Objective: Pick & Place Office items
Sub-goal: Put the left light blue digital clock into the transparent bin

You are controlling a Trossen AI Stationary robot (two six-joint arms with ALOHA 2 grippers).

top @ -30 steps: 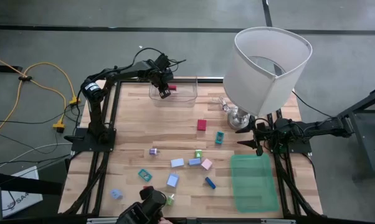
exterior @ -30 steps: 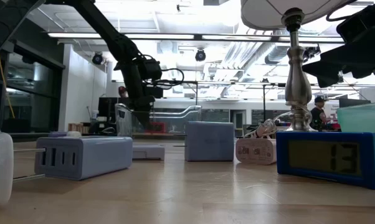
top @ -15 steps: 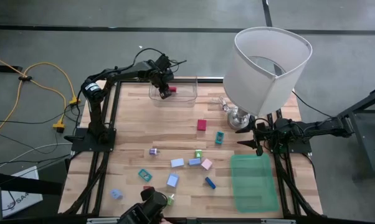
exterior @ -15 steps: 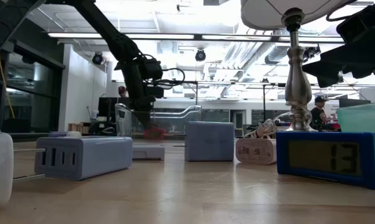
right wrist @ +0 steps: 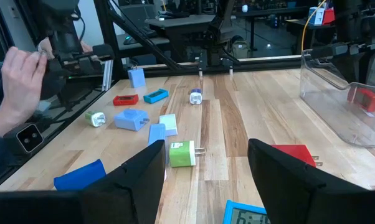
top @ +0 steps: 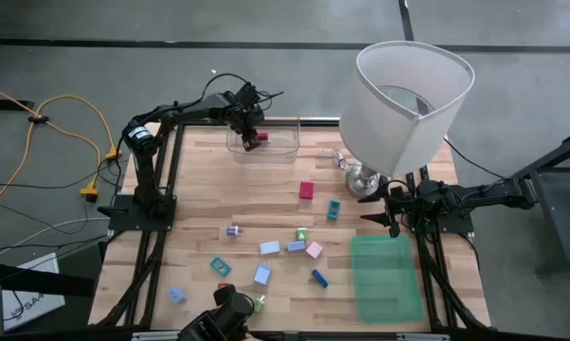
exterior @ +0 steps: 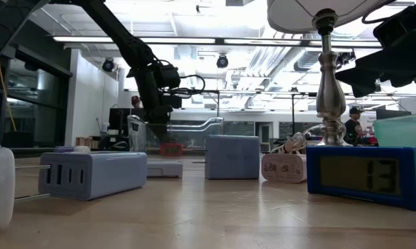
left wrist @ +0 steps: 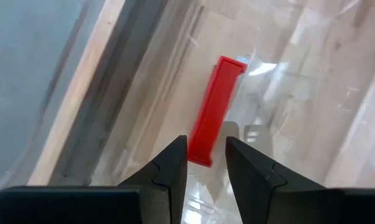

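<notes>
Left gripper (left wrist: 205,163) over clear bin (top: 266,144), fingers slightly apart, one red piece (left wrist: 215,111) lying loose in bin, near end visible between fingertips, right gripper (top: 389,210) parked beside lamp (top: 408,95), fingers apart, about eleven small pieces (top: 269,248) scattered on desk (top: 266,194), one green tray (top: 384,279).

A red piece (left wrist: 214,112) lies in the clear bin (top: 283,147); the tray (top: 386,279) is green, the lampshade (top: 410,90) white.

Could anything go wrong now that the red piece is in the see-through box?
Maybe. The left gripper hangs low inside the clear box, fingers only slightly apart and right by the red piece; lifting carelessly could drag it or bump the wall. The big lamp shades nearby pieces, so the right gripper might knock it.
</notes>
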